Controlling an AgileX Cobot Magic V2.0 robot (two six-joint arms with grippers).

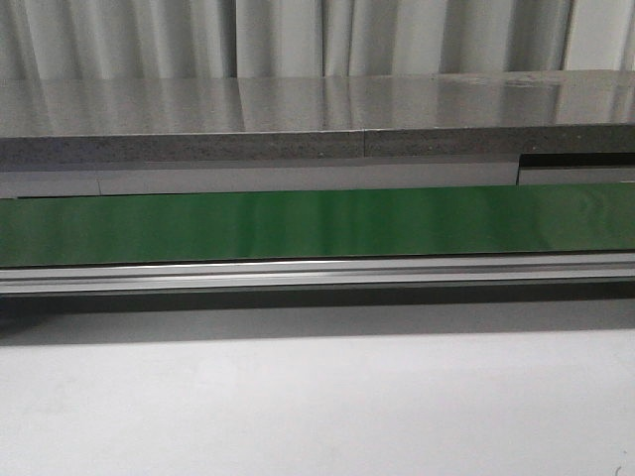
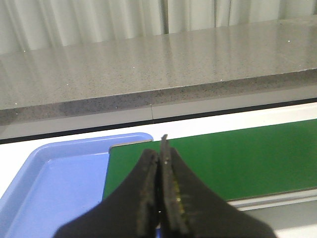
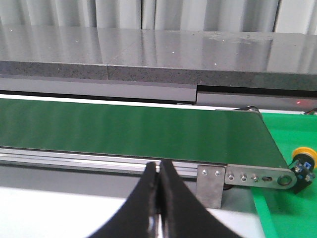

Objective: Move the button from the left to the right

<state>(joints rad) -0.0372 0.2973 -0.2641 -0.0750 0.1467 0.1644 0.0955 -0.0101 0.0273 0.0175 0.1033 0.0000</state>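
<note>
Resting Beyond the Belt's End

Showing only the green belt (image 1: 317,226), the front view has neither gripper.

Left wrist: left gripper (image 2: 161,198) clenched, empty, over a blue tray (image 2: 54,183).

Right wrist: right gripper (image 3: 159,198) clenched, empty; the button (image 3: 303,161) lies well apart, past the belt's end, on a green surface (image 3: 282,213).

Soft, even indoor light fills all three views. The grey stone ledge (image 1: 298,104) carries pale vertical reflections of the curtains (image 1: 278,35). A dark shadow band lies under the conveyor rail (image 1: 317,278) on the white bench (image 1: 317,407). The green belt (image 1: 317,223) looks slightly smeared, and both wrist views are soft close up.
</note>
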